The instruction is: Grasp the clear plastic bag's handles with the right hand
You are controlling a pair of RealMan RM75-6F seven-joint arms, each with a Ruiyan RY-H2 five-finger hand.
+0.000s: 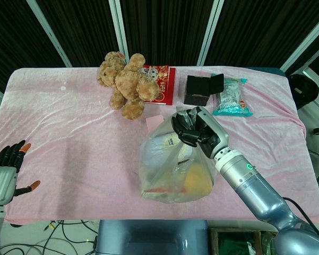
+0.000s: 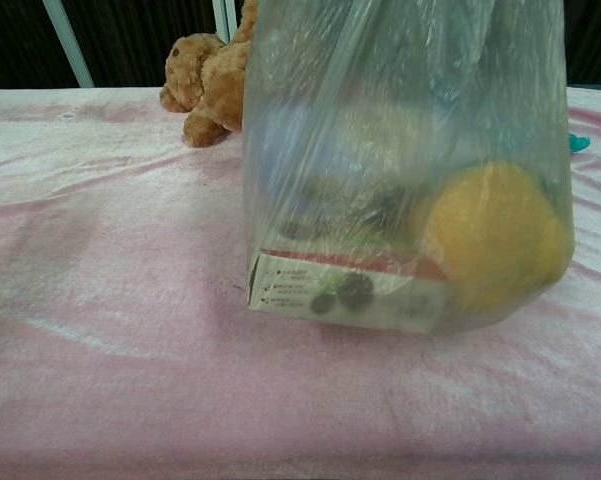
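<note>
Right hand [image 1: 194,129] grips the clear plastic bag [image 1: 172,162] by its bunched handles near the table's [image 1: 69,133] front edge; left hand [image 1: 8,164] hovers open-fingered.

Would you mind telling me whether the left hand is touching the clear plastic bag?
No, the left hand hangs open at the table's near-left edge, far from the clear plastic bag.
</note>
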